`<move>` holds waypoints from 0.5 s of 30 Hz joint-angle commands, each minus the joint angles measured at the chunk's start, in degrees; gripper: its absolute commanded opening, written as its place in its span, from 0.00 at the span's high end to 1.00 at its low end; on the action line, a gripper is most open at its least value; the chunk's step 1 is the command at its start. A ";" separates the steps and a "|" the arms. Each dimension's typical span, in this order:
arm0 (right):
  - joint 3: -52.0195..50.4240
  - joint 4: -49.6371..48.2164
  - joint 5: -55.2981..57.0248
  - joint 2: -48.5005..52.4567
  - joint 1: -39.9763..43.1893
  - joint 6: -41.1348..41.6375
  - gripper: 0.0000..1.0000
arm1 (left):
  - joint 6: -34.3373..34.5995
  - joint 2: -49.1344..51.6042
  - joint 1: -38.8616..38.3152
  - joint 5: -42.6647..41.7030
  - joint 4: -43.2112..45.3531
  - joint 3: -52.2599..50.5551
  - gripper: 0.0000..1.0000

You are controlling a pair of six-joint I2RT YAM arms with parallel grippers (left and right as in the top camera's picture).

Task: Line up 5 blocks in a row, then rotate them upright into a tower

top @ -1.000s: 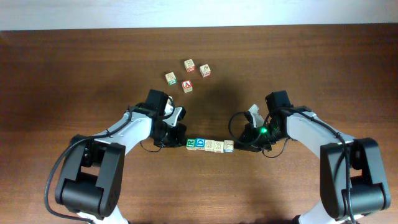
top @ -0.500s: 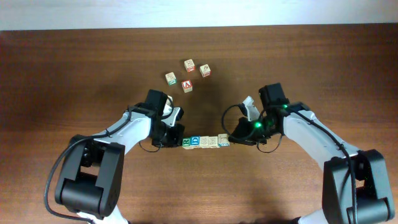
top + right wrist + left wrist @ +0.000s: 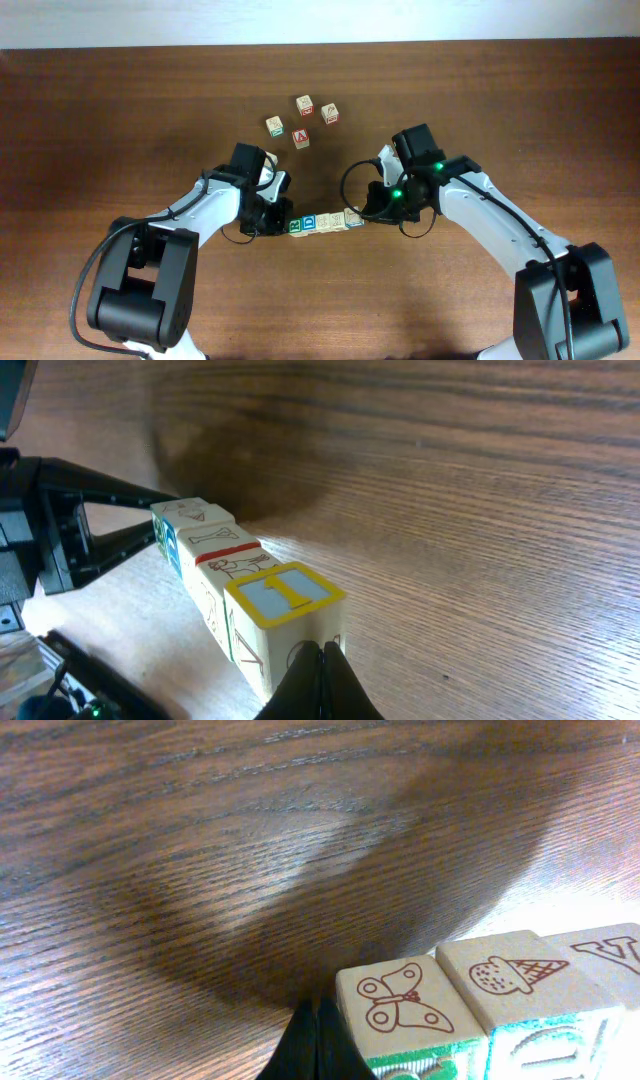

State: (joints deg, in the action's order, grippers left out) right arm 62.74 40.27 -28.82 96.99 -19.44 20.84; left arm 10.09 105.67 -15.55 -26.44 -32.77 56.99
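blocks [image 3: 322, 221]: wood row, blue/green faces, prob. 5 | L fingers [image 3: 304, 1048] together | R fingers [image 3: 310, 692] together

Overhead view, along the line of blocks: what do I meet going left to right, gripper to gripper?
left gripper → green-faced block → blue-faced block → three pale-topped blocks → right gripper
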 commanded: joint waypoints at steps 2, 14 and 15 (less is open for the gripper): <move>2.12 -2.14 -8.41 -0.59 -6.38 2.71 0.96 | -0.50 -0.52 -2.56 -11.32 0.83 0.59 1.00; 3.98 -3.26 -7.52 -0.59 -10.29 5.20 0.96 | -0.33 -0.52 -2.56 -11.28 0.81 0.59 1.00; 4.15 -3.26 -7.50 -0.59 -10.60 5.20 0.96 | -0.33 -0.52 -2.56 -11.28 0.81 0.59 1.00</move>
State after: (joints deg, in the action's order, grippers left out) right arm 64.01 39.86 -21.91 96.99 -23.57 25.04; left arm 10.11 105.62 -14.63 -26.00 -32.97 56.99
